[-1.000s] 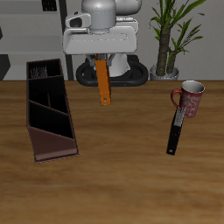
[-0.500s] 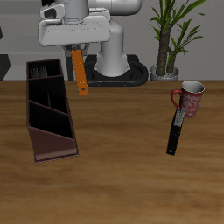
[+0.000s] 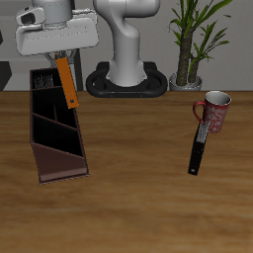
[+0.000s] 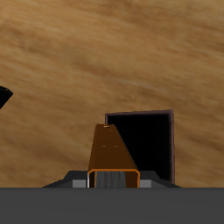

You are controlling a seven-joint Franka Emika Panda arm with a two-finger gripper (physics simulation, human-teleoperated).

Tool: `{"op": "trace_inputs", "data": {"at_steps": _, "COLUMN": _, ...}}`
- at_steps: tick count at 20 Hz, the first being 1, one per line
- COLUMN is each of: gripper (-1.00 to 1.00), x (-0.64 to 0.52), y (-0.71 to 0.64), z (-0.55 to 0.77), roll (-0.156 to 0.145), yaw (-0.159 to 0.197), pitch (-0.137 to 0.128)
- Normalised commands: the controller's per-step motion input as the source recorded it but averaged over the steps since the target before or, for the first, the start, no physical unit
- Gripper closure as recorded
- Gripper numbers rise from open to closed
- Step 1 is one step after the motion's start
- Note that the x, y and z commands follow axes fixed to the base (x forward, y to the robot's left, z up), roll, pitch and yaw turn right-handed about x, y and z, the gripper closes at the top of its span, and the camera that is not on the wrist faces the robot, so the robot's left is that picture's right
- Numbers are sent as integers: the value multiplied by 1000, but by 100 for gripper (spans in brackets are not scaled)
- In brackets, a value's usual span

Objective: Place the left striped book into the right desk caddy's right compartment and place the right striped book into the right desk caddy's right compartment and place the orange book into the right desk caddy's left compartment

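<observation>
While the arm hangs over the back of the table, the right desk caddy sits below it — a long dark maroon-brown tray with raised walls, running from the back of the table toward the front edge. Dividers split it into a few sections. In the exterior view a thin dark striped shape leans inside the rearmost section, but it's too small and dim to say which striped book it is, or whether there are 2 of them. From the wrist view only 1 end of the tray shows, and the inside is just black shadow.

The orange book is up in the air, pinched at its upper end by the gripper. It's long, narrow and plain orange, hanging nearly upright with a slight tilt, its lower end over the far end of the tray. You can't tell from these shots whether that end is above the walls or dipping between them. In the wrist view the book stretches away from the fingers, which are pressed against its sides, and it lines up right beside the tray's near wall.

Other stuff is well apart from all this — a red patterned mug toward the other side of the table, a narrow black book with white and red marks standing upright just in front of it, and a potted plant behind the mug. Nothing sits between the book and the tray.
</observation>
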Motion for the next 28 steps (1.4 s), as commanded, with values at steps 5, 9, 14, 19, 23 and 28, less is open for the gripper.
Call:
{"op": "trace_inputs", "data": {"at_steps": 5, "gripper": 100, "x": 241, "y": -379, "z": -84, "roll": 54, "yaw": 33, "pitch": 74}}
{"op": "trace_inputs", "data": {"at_steps": 9, "gripper": 100, "x": 231, "y": -330, "z": -87, "roll": -63, "yaw": -23, "pitch": 8}}
{"op": "trace_inputs", "data": {"at_steps": 14, "gripper": 100, "x": 194, "y": -209, "z": -184, "roll": -41, "yaw": -30, "pitch": 24}}
{"op": "trace_inputs", "data": {"at_steps": 19, "gripper": 100, "x": 54, "y": 3, "z": -110, "roll": -17, "yaw": -26, "pitch": 3}}
{"op": "trace_inputs", "data": {"at_steps": 23, "gripper": 100, "x": 47, "y": 90, "z": -226, "roll": 4, "yaw": -36, "pitch": 39}}
{"op": "trace_inputs", "data": {"at_steps": 28, "gripper": 100, "x": 33, "y": 10, "z": -187, "roll": -12, "yaw": 2, "pitch": 13}}
